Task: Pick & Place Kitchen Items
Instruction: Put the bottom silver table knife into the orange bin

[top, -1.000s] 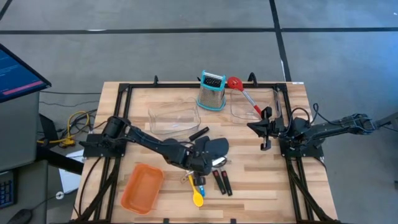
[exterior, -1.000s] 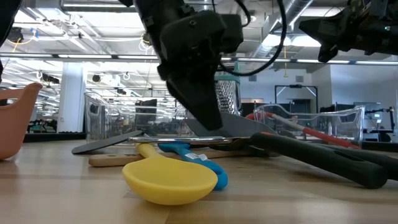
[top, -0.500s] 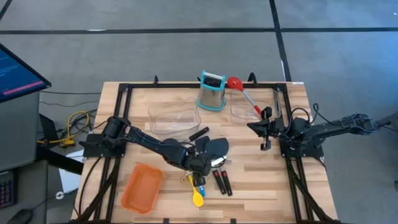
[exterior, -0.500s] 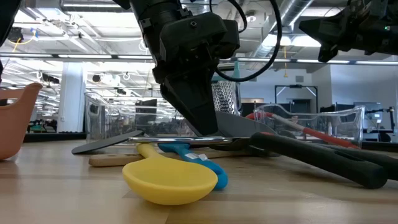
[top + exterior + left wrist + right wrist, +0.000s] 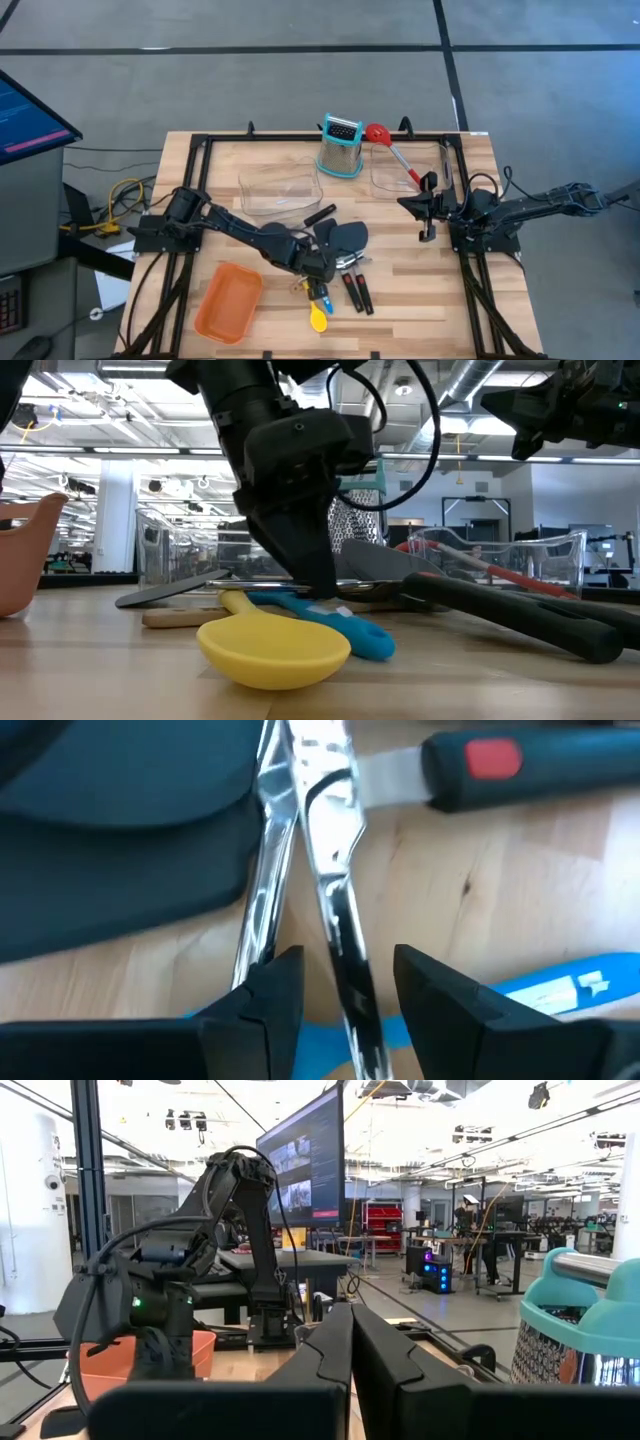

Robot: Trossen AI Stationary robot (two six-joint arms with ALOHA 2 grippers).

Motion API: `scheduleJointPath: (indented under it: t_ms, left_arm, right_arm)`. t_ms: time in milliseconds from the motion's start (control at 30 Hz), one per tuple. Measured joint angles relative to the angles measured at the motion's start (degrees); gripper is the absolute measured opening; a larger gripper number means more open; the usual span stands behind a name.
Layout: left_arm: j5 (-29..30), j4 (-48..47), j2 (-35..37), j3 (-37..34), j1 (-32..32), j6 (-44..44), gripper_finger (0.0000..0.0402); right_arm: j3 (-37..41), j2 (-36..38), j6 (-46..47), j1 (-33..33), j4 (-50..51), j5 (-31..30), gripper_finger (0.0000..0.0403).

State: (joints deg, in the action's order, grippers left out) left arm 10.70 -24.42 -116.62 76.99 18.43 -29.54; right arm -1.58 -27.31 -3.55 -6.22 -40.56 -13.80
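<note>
The utensils lie in a pile mid-table: black spatulas [image 5: 345, 238], steel tongs [image 5: 335, 870], a blue spoon [image 5: 350, 635], a yellow spoon [image 5: 318, 319] and black-handled tools [image 5: 357, 293]. A red slotted spoon [image 5: 398, 152] rests in the far right clear bin. My left gripper [image 5: 345, 965] is open and low over the pile, its fingers on either side of one tong arm; it also shows in the high view [image 5: 319, 279] and the low view [image 5: 318, 588]. My right gripper [image 5: 350, 1342] is shut, empty, and above the table's right side [image 5: 412, 205]. My left gripper comes from above, slanting down, its open fingers [image 5: 270, 995] astride one arm of the steel tongs [image 5: 345, 935], lying across it. The fingertips reach down to the blue spoon's handle [image 5: 300, 602], which lies on the table. I cannot tell whether they touch the tongs.
An orange tray [image 5: 228, 300] sits at the near left. Two clear bins [image 5: 278, 190] [image 5: 425, 160] and a steel grater with teal trim [image 5: 340, 146] stand at the far side. A black frame [image 5: 200, 150] runs round the table's edges.
My left gripper has gone down and a little toward the table's near edge, into the pile. The blue spoon has slid on the table, its handle end moving out from beside the yellow spoon. My right arm has kept still.
</note>
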Motion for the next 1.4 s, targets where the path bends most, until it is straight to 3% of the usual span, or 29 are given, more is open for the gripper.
scheduleJointPath:
  t_ms: [333, 900, 1233, 1400]
  left_arm:
    - [0.2, 1.9, 0.0, 0.0, -0.2, 0.6, 0.0143]
    - [0.4, 8.7, 0.1, -4.2, -1.1, 1.0, 0.0095]
    - [0.4, 9.2, 0.1, -4.2, -1.1, 1.2, 0.0024]
    - [1.0, 8.9, 0.6, -4.3, -0.7, 6.5, 0.001]
  right_arm:
    - [0.0, 0.0, 0.0, 0.0, 0.0, 0.0, 0.0]
    - [0.0, 0.0, 0.0, 0.0, 0.0, 0.0, 0.0]
    - [0.0, 0.0, 0.0, 0.0, -0.1, 0.0, 0.0]
    - [0.0, 0.0, 0.0, 0.0, -0.1, 0.0, 0.0]
